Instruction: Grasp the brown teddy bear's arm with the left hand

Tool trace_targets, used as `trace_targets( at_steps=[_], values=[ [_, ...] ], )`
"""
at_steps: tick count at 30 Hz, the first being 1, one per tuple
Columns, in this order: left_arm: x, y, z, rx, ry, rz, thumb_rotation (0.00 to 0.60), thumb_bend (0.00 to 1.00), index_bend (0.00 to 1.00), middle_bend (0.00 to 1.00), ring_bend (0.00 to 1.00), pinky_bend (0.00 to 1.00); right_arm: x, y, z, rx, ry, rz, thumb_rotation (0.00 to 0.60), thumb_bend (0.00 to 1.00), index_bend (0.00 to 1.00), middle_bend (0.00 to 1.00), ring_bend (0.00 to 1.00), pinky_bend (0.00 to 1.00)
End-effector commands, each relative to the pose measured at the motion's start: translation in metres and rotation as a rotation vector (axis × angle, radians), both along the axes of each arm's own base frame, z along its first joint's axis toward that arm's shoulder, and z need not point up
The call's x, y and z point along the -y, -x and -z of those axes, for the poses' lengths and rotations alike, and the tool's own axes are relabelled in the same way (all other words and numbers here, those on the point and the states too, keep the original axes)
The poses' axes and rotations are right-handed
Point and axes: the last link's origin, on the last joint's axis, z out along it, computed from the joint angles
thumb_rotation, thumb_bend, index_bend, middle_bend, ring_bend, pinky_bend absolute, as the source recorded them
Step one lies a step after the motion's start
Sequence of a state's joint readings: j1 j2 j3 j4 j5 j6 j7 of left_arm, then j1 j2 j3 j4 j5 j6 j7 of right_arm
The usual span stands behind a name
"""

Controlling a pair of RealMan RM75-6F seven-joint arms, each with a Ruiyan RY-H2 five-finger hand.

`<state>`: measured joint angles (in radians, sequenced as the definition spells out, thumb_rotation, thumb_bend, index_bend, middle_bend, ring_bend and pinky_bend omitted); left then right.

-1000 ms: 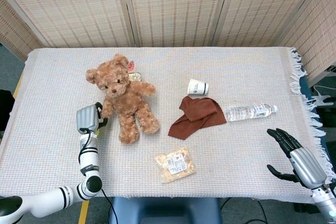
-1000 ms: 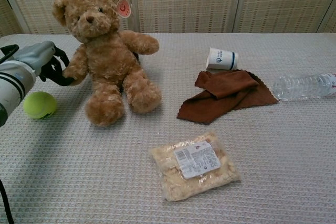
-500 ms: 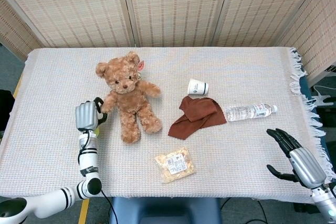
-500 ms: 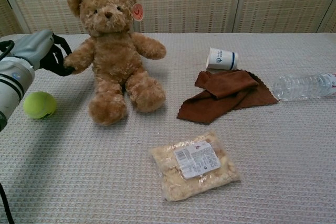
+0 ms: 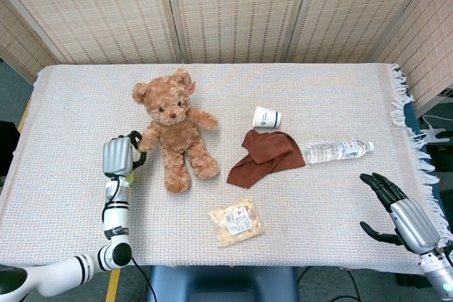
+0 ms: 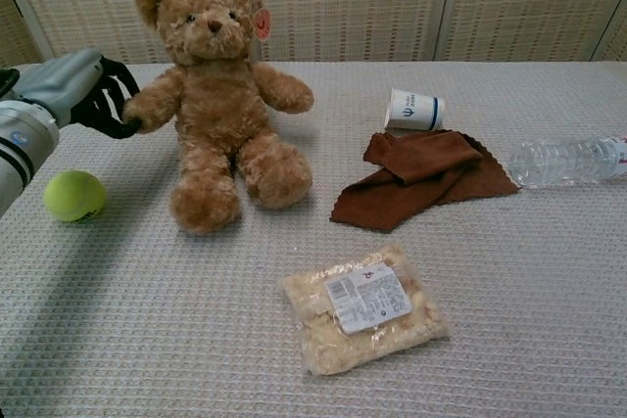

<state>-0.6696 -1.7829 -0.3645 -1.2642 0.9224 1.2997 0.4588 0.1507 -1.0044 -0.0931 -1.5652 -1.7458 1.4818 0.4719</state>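
Note:
A brown teddy bear [image 5: 175, 133] [image 6: 221, 115] sits upright on the table's left half, facing me, with a round pink tag by one ear. My left hand [image 5: 119, 155] [image 6: 83, 97] is just left of it, and its dark fingers grip the end of the bear's outstretched arm [image 6: 150, 107]. My right hand [image 5: 396, 211] hovers at the table's right front edge with fingers spread and nothing in it; the chest view does not show it.
A yellow-green tennis ball [image 6: 74, 195] lies below my left hand. A paper cup [image 5: 267, 117] on its side, a crumpled brown cloth [image 5: 265, 155] and a clear water bottle [image 5: 336, 150] lie right of centre. A bagged snack [image 5: 236, 221] sits near the front.
The bear has been tipped from leaning left to sitting upright and has shifted slightly right. My left hand rose a little while keeping hold of its arm. The right hand stayed put.

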Motion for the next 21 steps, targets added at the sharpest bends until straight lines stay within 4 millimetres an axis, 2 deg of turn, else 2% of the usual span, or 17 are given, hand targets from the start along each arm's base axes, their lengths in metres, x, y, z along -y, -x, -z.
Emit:
trace_targets(
  at_steps=[1, 4, 8, 12, 18, 21],
  values=[
    [0.009, 0.005, -0.008, -0.018, 0.025, 0.026, 0.600, 0.35, 0.26, 0.36, 0.35, 0.46, 0.000, 0.000, 0.000, 0.000, -0.002, 0.000, 0.600, 0.19, 0.00, 0.07, 0.00, 0.12],
    [0.022, 0.017, -0.017, -0.075, 0.078, 0.044, 0.600, 0.36, 0.19, 0.28, 0.28, 0.42, 0.000, 0.000, 0.000, 0.002, -0.003, 0.000, 0.600, 0.19, 0.00, 0.07, 0.00, 0.12],
    [0.047, 0.042, -0.034, -0.153, 0.136, 0.090, 0.600, 0.35, 0.16, 0.23, 0.24, 0.39, 0.001, 0.001, 0.001, -0.003, -0.005, 0.003, 0.600, 0.19, 0.00, 0.07, 0.00, 0.12],
    [0.079, 0.069, -0.065, -0.220, 0.191, 0.130, 0.600, 0.35, 0.12, 0.15, 0.15, 0.36, 0.002, 0.001, 0.005, -0.017, -0.020, 0.006, 0.600, 0.19, 0.00, 0.07, 0.00, 0.12],
    [0.125, 0.097, -0.098, -0.246, 0.173, 0.204, 0.600, 0.35, 0.12, 0.15, 0.15, 0.34, 0.002, 0.000, 0.009, -0.032, -0.023, 0.003, 0.600, 0.19, 0.00, 0.07, 0.00, 0.12],
    [0.144, 0.111, -0.104, -0.227, 0.169, 0.178, 0.600, 0.35, 0.12, 0.16, 0.15, 0.34, 0.003, 0.000, 0.009, -0.029, -0.008, 0.007, 0.600, 0.19, 0.00, 0.07, 0.00, 0.12]
  ],
)
